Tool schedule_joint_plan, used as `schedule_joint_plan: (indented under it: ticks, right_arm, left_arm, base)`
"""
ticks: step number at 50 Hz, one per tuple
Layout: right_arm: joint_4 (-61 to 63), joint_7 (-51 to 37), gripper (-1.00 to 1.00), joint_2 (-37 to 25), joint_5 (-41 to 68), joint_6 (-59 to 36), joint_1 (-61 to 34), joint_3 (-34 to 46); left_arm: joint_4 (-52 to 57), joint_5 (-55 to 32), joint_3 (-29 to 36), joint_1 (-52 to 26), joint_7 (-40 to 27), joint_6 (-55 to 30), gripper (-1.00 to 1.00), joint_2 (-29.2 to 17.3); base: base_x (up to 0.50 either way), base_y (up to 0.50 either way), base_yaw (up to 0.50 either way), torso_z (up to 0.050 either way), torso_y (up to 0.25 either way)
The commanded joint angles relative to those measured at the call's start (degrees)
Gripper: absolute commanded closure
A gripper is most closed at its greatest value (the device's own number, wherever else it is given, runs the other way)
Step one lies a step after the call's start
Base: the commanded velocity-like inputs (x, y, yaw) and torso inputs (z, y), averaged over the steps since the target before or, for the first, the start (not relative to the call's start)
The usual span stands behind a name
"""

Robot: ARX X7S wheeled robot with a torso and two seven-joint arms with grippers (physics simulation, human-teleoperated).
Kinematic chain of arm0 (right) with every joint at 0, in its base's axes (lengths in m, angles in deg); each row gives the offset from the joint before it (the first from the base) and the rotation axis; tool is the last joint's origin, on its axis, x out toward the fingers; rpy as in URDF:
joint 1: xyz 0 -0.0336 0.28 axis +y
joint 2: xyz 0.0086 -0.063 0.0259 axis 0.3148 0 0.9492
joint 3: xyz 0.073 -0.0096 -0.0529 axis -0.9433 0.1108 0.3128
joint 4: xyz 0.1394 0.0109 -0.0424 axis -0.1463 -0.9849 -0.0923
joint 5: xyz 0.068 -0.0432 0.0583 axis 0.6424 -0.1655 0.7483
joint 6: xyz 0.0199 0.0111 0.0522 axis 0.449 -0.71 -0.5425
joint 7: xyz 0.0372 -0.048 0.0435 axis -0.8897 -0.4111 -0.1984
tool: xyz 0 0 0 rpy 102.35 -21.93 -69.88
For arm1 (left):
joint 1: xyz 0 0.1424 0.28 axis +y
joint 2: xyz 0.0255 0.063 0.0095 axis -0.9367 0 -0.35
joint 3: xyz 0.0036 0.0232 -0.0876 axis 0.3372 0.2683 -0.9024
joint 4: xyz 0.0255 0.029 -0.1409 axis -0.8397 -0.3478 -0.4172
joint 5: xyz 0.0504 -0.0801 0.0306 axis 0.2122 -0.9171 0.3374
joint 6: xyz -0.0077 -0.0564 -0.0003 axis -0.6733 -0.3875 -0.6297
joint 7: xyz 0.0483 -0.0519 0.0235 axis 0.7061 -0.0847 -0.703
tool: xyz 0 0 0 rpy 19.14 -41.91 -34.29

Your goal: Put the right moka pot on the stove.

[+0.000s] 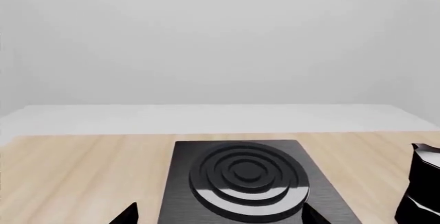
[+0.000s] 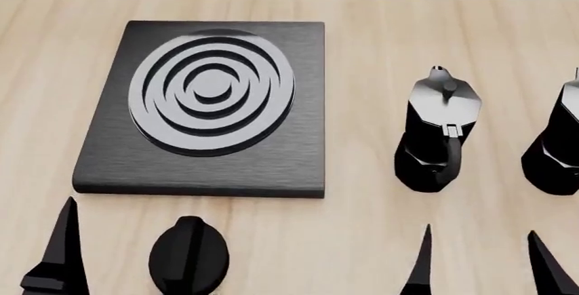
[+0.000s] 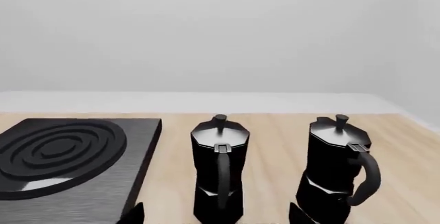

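Observation:
The right moka pot [image 3: 337, 167] is glossy black and stands upright on the wooden table, cut by the frame edge in the head view [image 2: 556, 147]. An identical pot [image 2: 438, 132] stands to its left. The stove [image 2: 213, 105] lies flat at the left, its ring burner [image 1: 248, 175] bare. My right gripper [image 3: 218, 214] is open and holds nothing, short of the pots, with the left-hand pot [image 3: 220, 167] ahead between its fingers. My left gripper [image 1: 220, 216] is open and holds nothing, at the stove's near edge. One of its fingers [image 2: 64, 251] shows in the head view.
A small black round knob [image 2: 188, 258] sits on the table just in front of the stove. The wooden table [image 2: 362, 51] ends at a white wall behind. The right gripper's fingertips [image 2: 421, 261] hang near the front edge.

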Motion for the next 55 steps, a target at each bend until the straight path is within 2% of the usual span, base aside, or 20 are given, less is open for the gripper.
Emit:
schedule_joint_plan:
  ticks: [1, 10, 25, 31, 45, 53, 55]
  right_arm:
    - [-1.55, 2.49, -1.00, -1.74, 2.66, 5.31, 5.75, -7.23]
    - [-1.62, 3.72, -1.00, -4.40, 7.25, 5.94, 8.03, -14.03]
    - [-3.28, 6.57, -1.00, -9.16, 13.59, 3.95, 7.80, -19.13]
    - [-4.96, 8.70, -1.00, -9.91, 16.91, 3.88, 7.92, -20.59]
    - [-10.43, 11.57, -1.00, -9.73, 15.93, 6.27, 7.74, -21.74]
    - [-11.73, 10.91, -1.00, -11.65, 17.94, 4.12, 5.80, -22.47]
    - [-14.26, 12.78, -1.00, -10.54, 15.45, 6.50, 5.83, -21.16]
  left_arm:
    - [0.05, -0.16, 0.11, -0.22, -0.80, -0.12, -1.00, -0.21]
    - [-0.23, -0.51, 0.56, -0.54, -0.65, -0.20, -1.00, -0.62]
    - [-0.46, -0.41, 0.89, -0.54, -1.16, -0.04, -1.00, -0.76]
    - [-0.30, -0.88, 0.78, -0.72, -1.42, -0.30, -1.00, -0.91]
    - [-0.37, -0.48, 1.48, -1.06, -1.89, -0.34, -1.00, -1.04]
    - [-0.42, -0.26, 1.66, -0.90, -1.98, 0.00, -1.00, -1.22]
    - [-0.41, -0.57, 1.53, -0.94, -2.01, -0.10, -1.00, -1.30]
  base:
    - [0.00, 0.00, 0.00, 0.000, 0.000]
    - [0.00, 0.00, 0.00, 0.000, 0.000]
    - [0.00, 0.00, 0.00, 0.000, 0.000]
    - [0.00, 0.00, 0.00, 0.000, 0.000]
    - [0.00, 0.00, 0.00, 0.000, 0.000]
    - [0.00, 0.00, 0.00, 0.000, 0.000]
    - [0.00, 0.00, 0.00, 0.000, 0.000]
